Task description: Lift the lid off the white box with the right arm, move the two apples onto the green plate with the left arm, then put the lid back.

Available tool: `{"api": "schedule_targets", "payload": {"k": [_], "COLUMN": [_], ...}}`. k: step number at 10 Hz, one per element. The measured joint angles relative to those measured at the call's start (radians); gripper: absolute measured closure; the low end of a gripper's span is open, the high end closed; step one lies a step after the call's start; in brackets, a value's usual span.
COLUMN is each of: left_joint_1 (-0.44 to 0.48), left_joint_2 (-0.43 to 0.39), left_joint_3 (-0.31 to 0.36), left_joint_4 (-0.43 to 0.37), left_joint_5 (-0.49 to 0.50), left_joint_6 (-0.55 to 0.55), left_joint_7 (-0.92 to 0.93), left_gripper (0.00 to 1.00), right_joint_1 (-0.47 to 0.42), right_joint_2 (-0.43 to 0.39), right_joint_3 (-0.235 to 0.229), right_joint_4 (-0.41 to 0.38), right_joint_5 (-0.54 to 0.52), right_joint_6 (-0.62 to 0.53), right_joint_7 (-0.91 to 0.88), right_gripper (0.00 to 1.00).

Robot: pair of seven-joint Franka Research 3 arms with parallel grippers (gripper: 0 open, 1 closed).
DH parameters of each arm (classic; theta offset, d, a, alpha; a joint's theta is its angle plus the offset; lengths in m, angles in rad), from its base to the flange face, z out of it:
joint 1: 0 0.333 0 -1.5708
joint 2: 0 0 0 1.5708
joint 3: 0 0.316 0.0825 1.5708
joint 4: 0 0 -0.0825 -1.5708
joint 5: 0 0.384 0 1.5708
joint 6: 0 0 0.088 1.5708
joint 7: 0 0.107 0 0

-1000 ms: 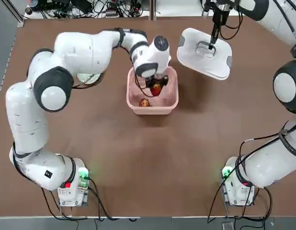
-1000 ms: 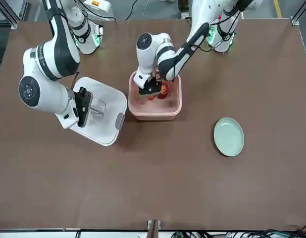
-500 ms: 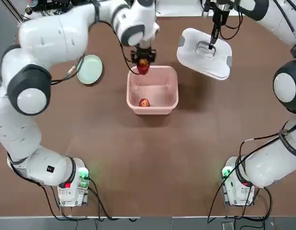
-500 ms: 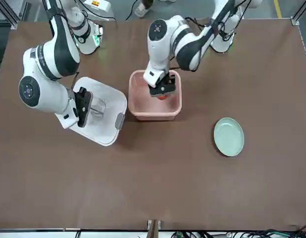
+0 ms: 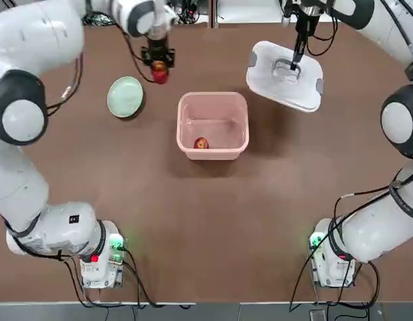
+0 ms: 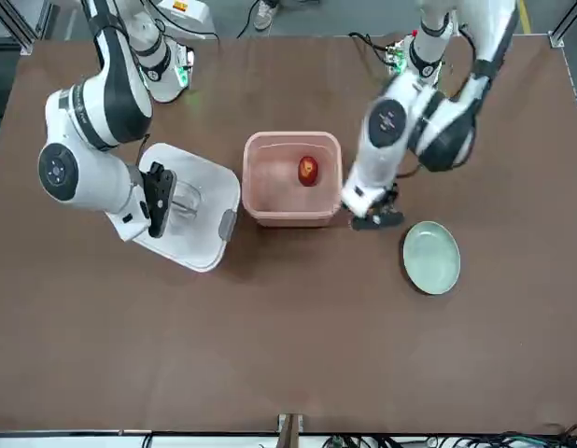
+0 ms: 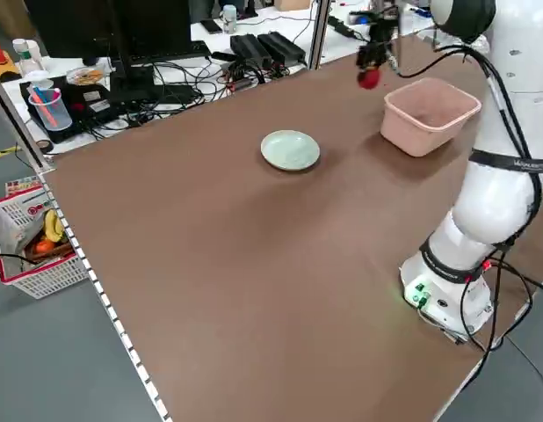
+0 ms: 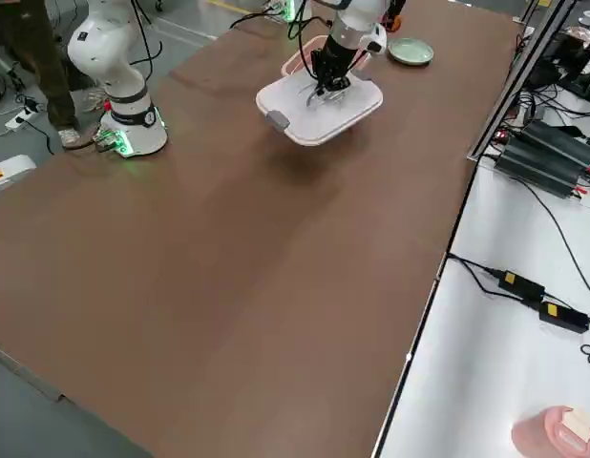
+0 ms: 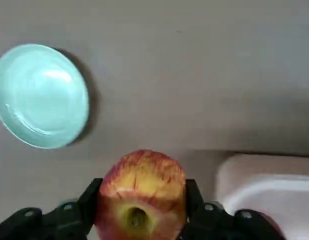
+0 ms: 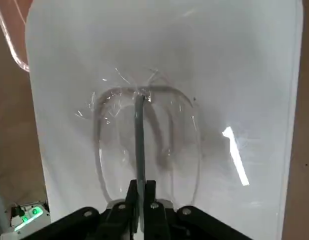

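Note:
My left gripper is shut on a red-and-yellow apple, held above the table between the white box and the green plate. The plate holds nothing. A second apple lies inside the open pink box. At the far right, my right gripper is shut on the flat handle of the white lid, holding the lid tilted beside the box. In the front view the left gripper hangs just beside the plate, and the held apple is hidden there.
Both arm bases stand at the near table edge. Cables and power bricks lie on the bench beyond the far edge. A basket sits on the floor to the left. Bare brown table spreads in front of the box.
My left gripper has lifted one apple out of the box and carried it leftward toward the green plate. The right gripper and lid have stayed put.

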Motion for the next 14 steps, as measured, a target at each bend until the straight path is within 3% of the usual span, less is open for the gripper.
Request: {"api": "schedule_targets", "payload": {"k": [4, 6, 10, 12, 14], "left_joint_1": [0.285, 0.383, 0.417, 0.417, 0.418], "left_joint_2": [0.012, 0.09, 0.268, 0.319, 0.335], "left_joint_3": [-0.002, 0.0, 0.003, 0.013, 0.024], "left_joint_4": [-0.132, -0.142, -0.085, -0.086, -0.09], "left_joint_5": [0.064, 0.18, 0.333, 0.392, 0.407], "left_joint_6": [0.216, 0.29, 0.354, 0.391, 0.393], "left_joint_7": [0.284, 0.329, 0.327, 0.312, 0.311], "left_gripper": [0.29, 0.29, 0.29, 0.29, 0.22], "right_joint_1": [0.018, 0.027, 0.031, 0.033, 0.034], "right_joint_2": [0.0, 0.0, 0.0, 0.0, 0.0], "right_joint_3": [0.006, 0.008, 0.011, 0.012, 0.012], "right_joint_4": [0.001, 0.004, 0.009, 0.009, 0.009], "right_joint_5": [-0.057, -0.076, -0.085, -0.087, -0.088], "right_joint_6": [0.019, 0.024, 0.032, 0.035, 0.037], "right_joint_7": [-0.064, -0.077, -0.112, -0.115, -0.117], "right_gripper": [0.93, 0.93, 0.93, 0.93, 0.93]}}
